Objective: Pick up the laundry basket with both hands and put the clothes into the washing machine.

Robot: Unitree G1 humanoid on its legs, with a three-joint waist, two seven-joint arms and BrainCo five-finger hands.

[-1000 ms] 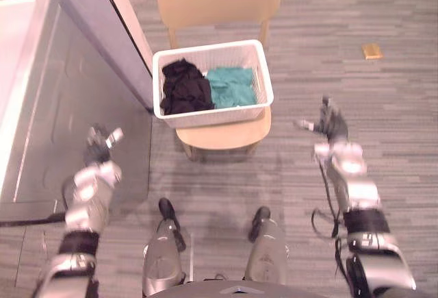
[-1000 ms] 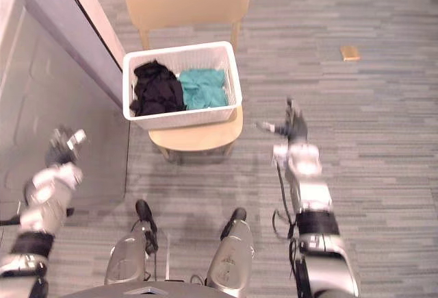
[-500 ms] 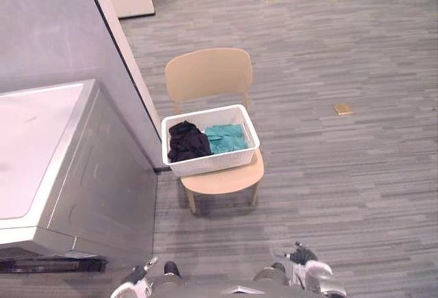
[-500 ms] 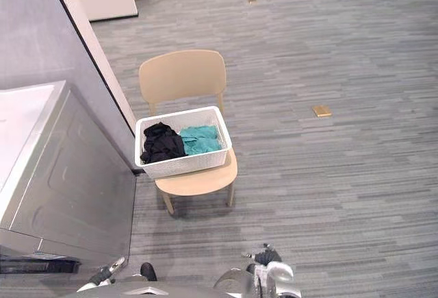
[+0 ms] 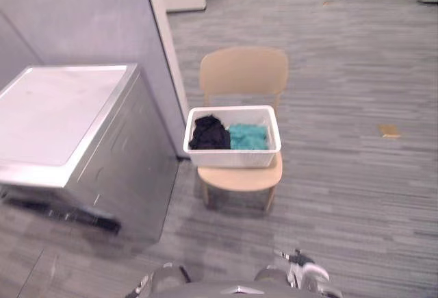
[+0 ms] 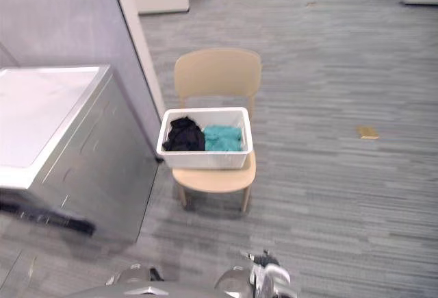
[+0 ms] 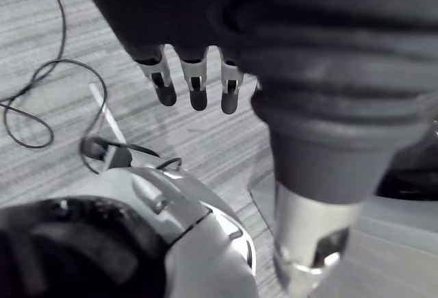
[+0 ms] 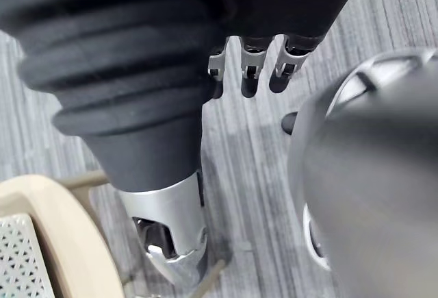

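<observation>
The white laundry basket [image 5: 233,155] stands on the seat of a tan chair [image 5: 243,72], a few steps ahead of me. Inside it lie a black garment [image 5: 209,133] on the left and a teal one [image 5: 248,137] on the right. The grey washing machine [image 5: 116,168] stands to the basket's left, its white top [image 5: 61,109] flat and closed. My right hand [image 5: 305,270] hangs low at the near edge, far from the basket, fingers [image 8: 248,72] straight and holding nothing. My left hand [image 7: 196,85] hangs down too, fingers straight and empty.
A grey partition wall [image 5: 89,17] rises behind the washing machine, its edge close to the chair's left side. A small tan object [image 5: 390,131] lies on the striped grey floor to the right. Open floor lies between me and the chair.
Both arms have dropped from raised beside the basket to the bottom edge. The camera has lifted and turned left, so the washing machine's top shows more and the basket looks farther off.
</observation>
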